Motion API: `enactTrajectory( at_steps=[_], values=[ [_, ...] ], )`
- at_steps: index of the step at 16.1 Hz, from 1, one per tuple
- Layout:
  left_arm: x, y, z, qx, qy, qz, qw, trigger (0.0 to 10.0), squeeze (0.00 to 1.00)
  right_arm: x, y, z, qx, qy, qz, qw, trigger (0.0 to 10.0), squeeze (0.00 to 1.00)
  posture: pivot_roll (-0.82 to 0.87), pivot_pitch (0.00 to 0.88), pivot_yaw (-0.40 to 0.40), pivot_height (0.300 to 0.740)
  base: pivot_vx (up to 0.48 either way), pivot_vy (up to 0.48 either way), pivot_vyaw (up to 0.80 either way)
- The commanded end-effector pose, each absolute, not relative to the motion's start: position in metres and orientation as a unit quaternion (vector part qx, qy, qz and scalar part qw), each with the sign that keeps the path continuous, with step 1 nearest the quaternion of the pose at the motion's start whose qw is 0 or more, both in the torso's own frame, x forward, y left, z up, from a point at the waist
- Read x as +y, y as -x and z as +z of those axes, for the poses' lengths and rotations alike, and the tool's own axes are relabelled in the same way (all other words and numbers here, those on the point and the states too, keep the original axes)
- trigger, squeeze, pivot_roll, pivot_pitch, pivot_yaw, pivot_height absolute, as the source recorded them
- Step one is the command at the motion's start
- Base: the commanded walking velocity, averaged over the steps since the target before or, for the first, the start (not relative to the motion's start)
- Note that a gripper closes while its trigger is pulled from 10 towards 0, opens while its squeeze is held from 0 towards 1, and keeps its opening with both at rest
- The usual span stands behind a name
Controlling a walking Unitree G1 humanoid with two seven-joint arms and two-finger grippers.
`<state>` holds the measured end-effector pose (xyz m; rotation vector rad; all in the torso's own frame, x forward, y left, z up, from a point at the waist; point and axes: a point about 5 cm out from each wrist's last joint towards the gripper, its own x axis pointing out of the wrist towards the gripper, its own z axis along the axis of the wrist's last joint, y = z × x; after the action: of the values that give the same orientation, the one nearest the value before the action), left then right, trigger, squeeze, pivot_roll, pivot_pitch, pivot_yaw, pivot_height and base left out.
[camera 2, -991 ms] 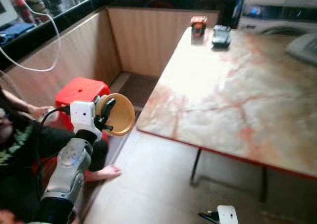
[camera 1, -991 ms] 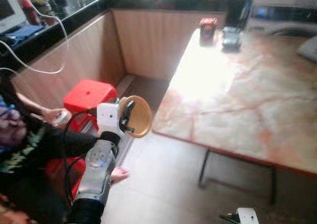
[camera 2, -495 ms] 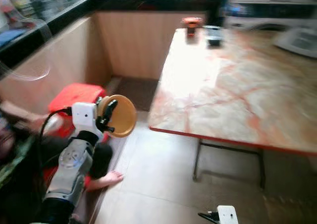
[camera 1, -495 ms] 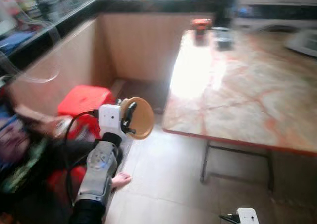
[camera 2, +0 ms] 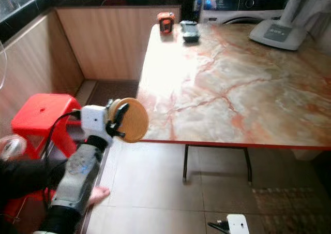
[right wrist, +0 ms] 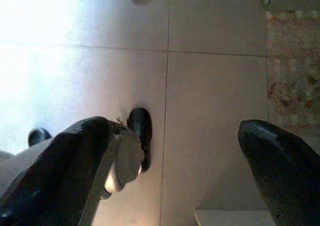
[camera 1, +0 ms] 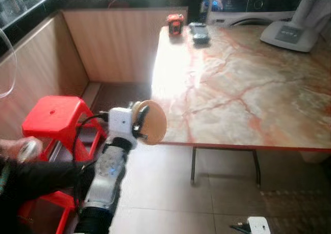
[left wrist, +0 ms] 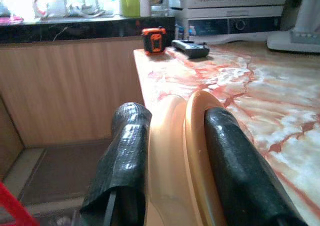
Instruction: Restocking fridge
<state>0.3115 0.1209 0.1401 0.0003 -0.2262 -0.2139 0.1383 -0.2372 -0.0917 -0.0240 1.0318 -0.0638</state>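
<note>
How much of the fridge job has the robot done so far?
Done: the left claw has hold of a tan bowl, pinched by its rim. In hand: carrying it near the corner of the marble table. Left: I see no fridge here, so putting it away remains. The right claw hangs open.

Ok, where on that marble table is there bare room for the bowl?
The marble table is bare across its near and middle stretch. Its far edge is crowded: orange tape measure, black remote, fan base. Left gripper holds the bowl.
</note>
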Motion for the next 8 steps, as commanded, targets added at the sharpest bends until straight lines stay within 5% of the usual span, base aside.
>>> enactTrajectory(
  at_steps=[1, 8],
  values=[
    [0.1172, -0.3123, 0.145, -0.125, 0.005, -0.115, 0.985, 10.0, 0.0, -0.2385, -0.1316, -0.0939, 0.505, 0.013, -0.029, 0.863, 10.0, 0.0, -0.08, 0.0, 0.069, 0.74, 0.0, 0.0, -0.78],
    [0.1126, -0.3117, 0.1458, -0.129, 0.003, -0.131, 0.983, 10.0, 0.0, -0.2383, -0.1309, -0.0943, 0.507, 0.014, -0.027, 0.861, 10.0, 0.0, -0.08, 0.0, 0.075, 0.74, 0.0, 0.0, -0.78]
  ],
)
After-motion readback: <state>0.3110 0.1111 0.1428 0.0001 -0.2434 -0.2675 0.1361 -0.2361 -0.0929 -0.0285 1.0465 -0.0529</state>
